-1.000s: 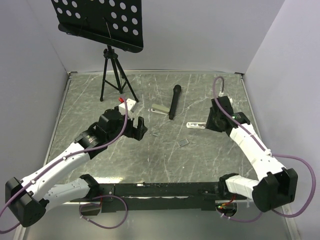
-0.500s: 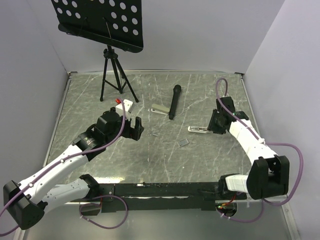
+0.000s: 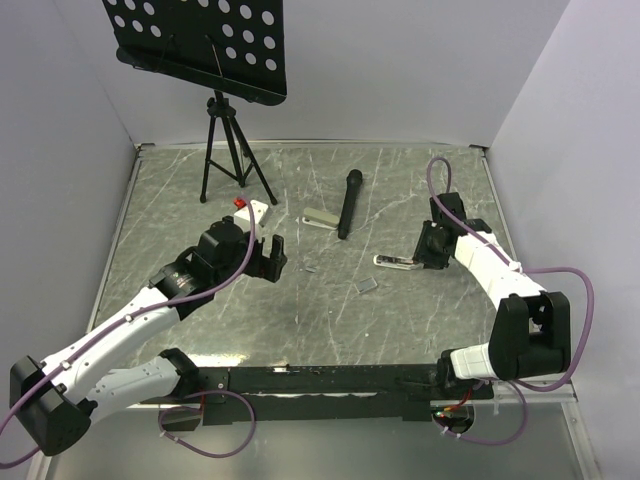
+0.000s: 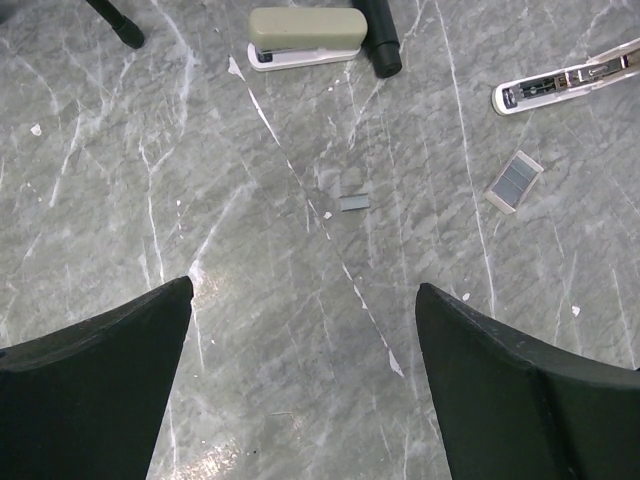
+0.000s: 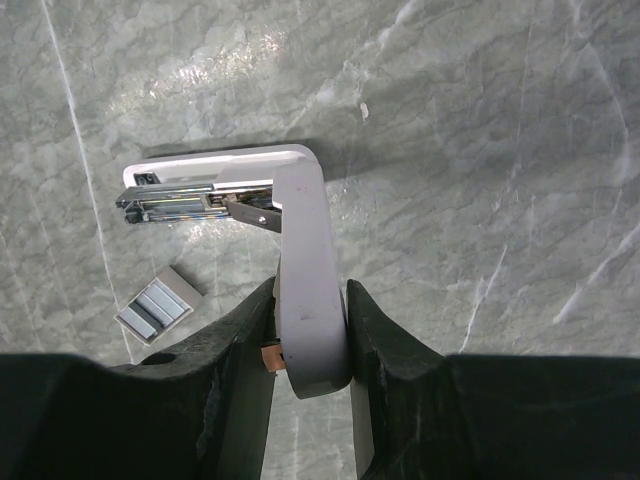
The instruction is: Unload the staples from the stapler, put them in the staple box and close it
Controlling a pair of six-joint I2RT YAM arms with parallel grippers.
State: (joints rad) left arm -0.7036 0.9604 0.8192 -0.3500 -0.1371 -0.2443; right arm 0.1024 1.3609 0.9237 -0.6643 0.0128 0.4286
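A white stapler lies at the right of the table, swung open, with its metal magazine exposed. My right gripper is shut on the stapler's white top arm, one finger on each side. A strip of staples lies on the table beside it, also in the top view and the left wrist view. A smaller staple piece lies near the middle. My left gripper is open and empty above bare table.
A beige stapler and a black microphone lie at mid-back. A white box with a red end sits by my left arm. A music stand on a tripod stands at back left. Walls enclose the table.
My right gripper has turned and shifted slightly toward the near side with the white stapler, which now lies a little lower. My left gripper has drawn slightly left.
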